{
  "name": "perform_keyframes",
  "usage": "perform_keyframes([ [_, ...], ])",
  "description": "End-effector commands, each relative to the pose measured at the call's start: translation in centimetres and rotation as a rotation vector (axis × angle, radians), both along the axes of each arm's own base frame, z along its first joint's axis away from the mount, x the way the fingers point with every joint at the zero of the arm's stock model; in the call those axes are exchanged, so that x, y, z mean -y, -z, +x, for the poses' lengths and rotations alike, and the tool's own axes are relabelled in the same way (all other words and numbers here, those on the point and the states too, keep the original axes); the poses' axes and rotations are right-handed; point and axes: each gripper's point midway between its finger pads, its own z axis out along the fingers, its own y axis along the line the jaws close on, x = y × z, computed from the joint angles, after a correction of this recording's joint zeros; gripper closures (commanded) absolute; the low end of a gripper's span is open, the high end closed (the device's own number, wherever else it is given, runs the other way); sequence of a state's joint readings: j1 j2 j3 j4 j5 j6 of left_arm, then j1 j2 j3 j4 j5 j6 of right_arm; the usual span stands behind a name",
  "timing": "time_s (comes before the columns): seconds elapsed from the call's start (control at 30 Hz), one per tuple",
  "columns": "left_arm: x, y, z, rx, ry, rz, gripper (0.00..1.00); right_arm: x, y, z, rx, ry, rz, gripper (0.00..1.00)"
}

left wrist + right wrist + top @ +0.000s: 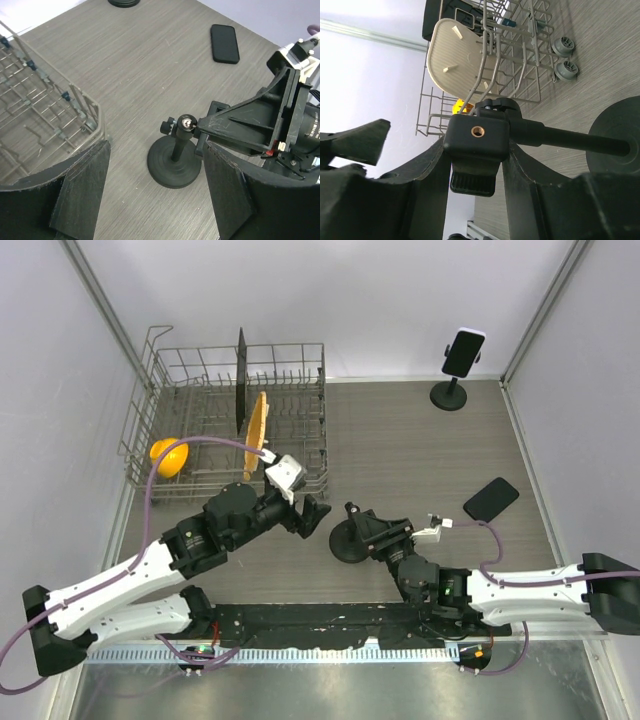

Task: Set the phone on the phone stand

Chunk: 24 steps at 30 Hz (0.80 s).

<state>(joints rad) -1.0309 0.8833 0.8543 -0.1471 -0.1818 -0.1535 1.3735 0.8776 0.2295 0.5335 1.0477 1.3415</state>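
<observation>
A black phone (490,498) lies flat on the table, right of centre; in the left wrist view the phone (224,43) lies far off. The black phone stand (349,544) stands mid-table on its round base. My right gripper (366,524) is shut on the stand's clamp head (476,132), which sits between its fingers (522,175). My left gripper (312,517) hangs open just left of the stand, nothing between its fingers (82,195). From that wrist I see the stand's base (175,167) and ball joint (186,121).
A wire dish rack (300,360) fills the back left, holding a beige plate (257,425), a black board (241,380) and a yellow cup (168,455). A second stand with a phone clipped in it (462,353) stands at the back right. Walls close in both sides.
</observation>
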Motion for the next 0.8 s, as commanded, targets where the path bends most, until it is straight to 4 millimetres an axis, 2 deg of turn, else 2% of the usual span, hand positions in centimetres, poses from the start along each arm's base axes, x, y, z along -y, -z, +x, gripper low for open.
perform_keyframes([
  [0.0,2.0,-3.1,-1.6,0.071,0.164,-0.092,0.20,1.0,-0.4,0.4,-0.028,0.070,0.141,0.85],
  [0.07,2.8,-2.9,-2.9,0.067,0.259,-0.083,0.19,1.0,-0.3,0.3,-0.052,0.068,0.195,0.84],
  [0.2,2.6,-2.7,-2.8,0.075,0.254,-0.064,0.18,0.8,0.0,0.1,-0.105,0.046,0.304,0.96],
  [0.37,2.5,-2.9,-3.0,0.083,0.255,-0.076,0.17,0.5,-0.3,-0.1,-0.122,0.032,0.340,0.97],
  [0.43,2.7,-2.8,-3.2,0.068,0.267,-0.077,0.18,0.5,-0.5,0.0,-0.118,0.036,0.327,0.86],
  [0.47,2.7,-2.8,-3.2,0.065,0.272,-0.079,0.18,0.5,-0.5,-0.1,-0.112,0.035,0.311,0.68],
  [0.53,3.0,-2.7,-3.4,0.054,0.282,-0.085,0.17,0.4,-0.5,-0.2,-0.103,0.021,0.243,0.41],
  [0.57,3.0,-2.7,-3.5,0.052,0.287,-0.086,0.18,0.3,-0.5,-0.2,-0.100,0.016,0.210,0.15],
  [0.6,3.1,-2.7,-3.5,0.049,0.290,-0.086,0.18,0.0,-1.2,-0.3,-0.085,0.006,0.161,0.14],
  [0.73,2.9,-2.8,-3.5,0.054,0.287,-0.086,0.18,0.7,0.2,-0.8,-0.087,-0.029,-0.034,0.14],
  [0.77,2.8,-3.1,-3.6,0.060,0.284,-0.093,0.17,1.1,-0.1,-1.0,-0.079,-0.040,-0.036,0.13],
])
